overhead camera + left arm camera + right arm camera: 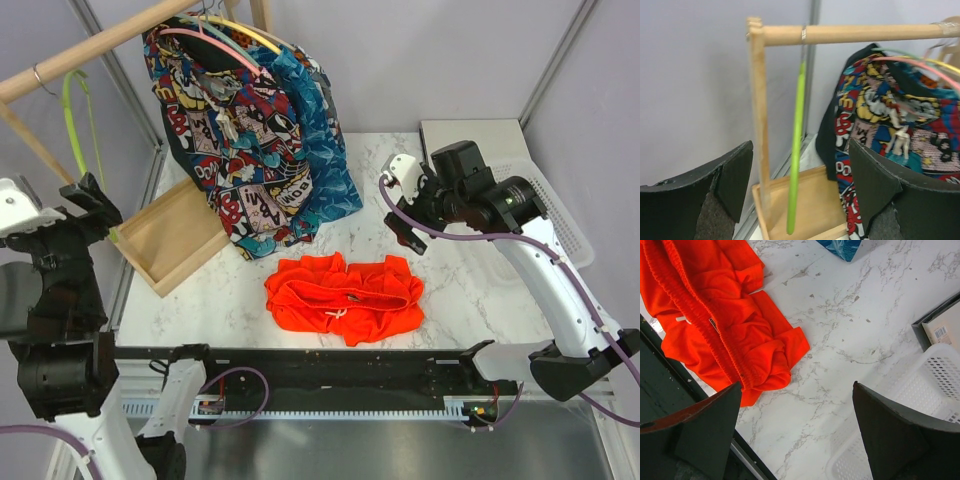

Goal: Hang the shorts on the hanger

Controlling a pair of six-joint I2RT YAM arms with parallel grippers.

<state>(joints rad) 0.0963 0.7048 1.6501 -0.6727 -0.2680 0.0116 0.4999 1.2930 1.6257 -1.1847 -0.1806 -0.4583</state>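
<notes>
The shorts (345, 298) lay crumpled on the marble table (470, 290), near its front edge and about midway between the two arms. Their long axis ran left to right, the elastic waistband stretched along that line with the white drawstring showing at the near side. In the right wrist view the shorts (715, 315) filled the upper left, the waistband crossing them on a slant.

The hanger (72, 120) hung from the left end of the wooden rail (100, 45), well apart from the shorts, its long axis dropping almost straight down. In the left wrist view the hanger (796, 150) was edge-on, a thin green line from the rail down over the wooden tray (810, 210).

The left end effector (800, 175) was open, its fingers standing either side of the hanger with a clear gap on both sides. The right end effector (405, 225) was also spread wide and held nothing, hovering over bare table to the right of the shorts, beside a white basket (940, 385).

A comic-print garment (230, 150) and a blue patterned garment (320, 150) hung further along the rail.
</notes>
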